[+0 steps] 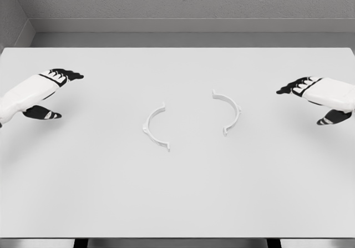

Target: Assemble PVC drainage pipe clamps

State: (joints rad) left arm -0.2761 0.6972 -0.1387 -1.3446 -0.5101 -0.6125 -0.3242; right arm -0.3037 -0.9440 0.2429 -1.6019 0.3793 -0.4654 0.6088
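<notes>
White plastic half-ring clamp pieces, left clamp half [153,126] and right clamp half [228,111], lie flat on the matte bench [177,192], hollows facing each other; left hand [41,92] and right hand [321,95] hover with fingers apart.

Left arm in from the left edge, white shell forearm angled slightly up toward the middle, ending in the white-backed, black-fingered left hand [47,90]. Its black fingers [69,74] reach out straight toward the right, thumb tucked lower and apart from them, nothing in the grasp. Over on the right edge, the white-backed, black-fingered right hand [316,95] mirrors it: fingers [293,87] extended toward the left, thumb hanging below, relaxed and holding nothing. Both hands sit well apart, at about the same depth.
</notes>
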